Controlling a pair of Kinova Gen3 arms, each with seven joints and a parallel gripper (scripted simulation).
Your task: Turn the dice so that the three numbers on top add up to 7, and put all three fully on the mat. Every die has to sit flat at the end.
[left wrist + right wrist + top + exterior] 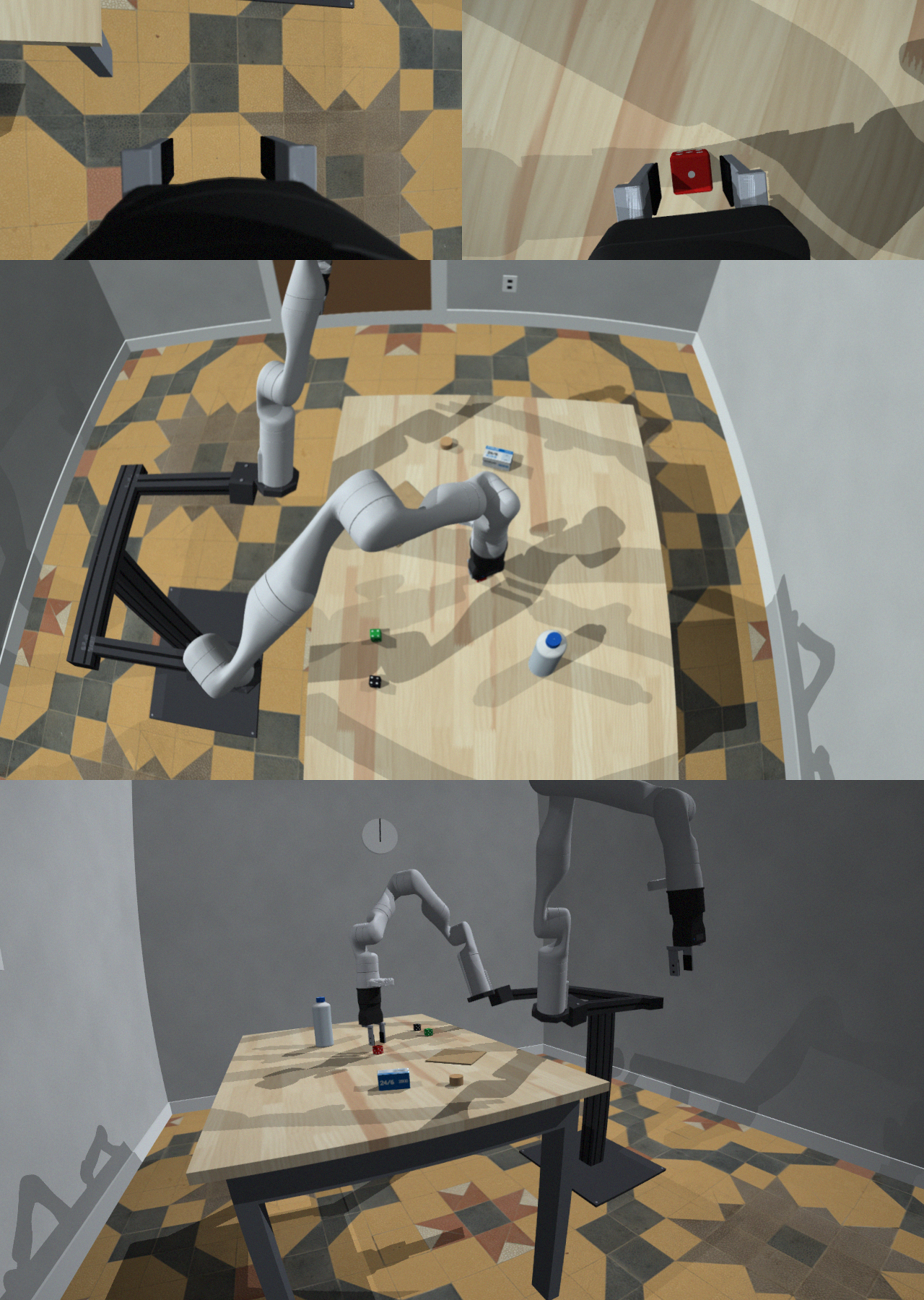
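A red die [483, 579] [377, 1049] [691, 175] lies flat on the table with one pip on top. My right gripper [377, 1041] [690, 177] is open just above it, one finger on each side, not touching it. A green die [375, 634] [428, 1032] and a black die [375, 681] [416, 1027] lie flat on the table, each seeming to show four on top. The brown square mat [406, 494] [455, 1057] bears no die; the right arm partly hides it in the top view. My left gripper [681, 967] [217, 155] is open and empty, high over the floor beside the table.
A white bottle [546, 656] [322, 1025] with a blue cap stands upright on the table. A blue and white box [497, 458] [393, 1079] and a small wooden disc [446, 443] [455, 1080] lie beyond the mat, at the table end farthest from the bottle.
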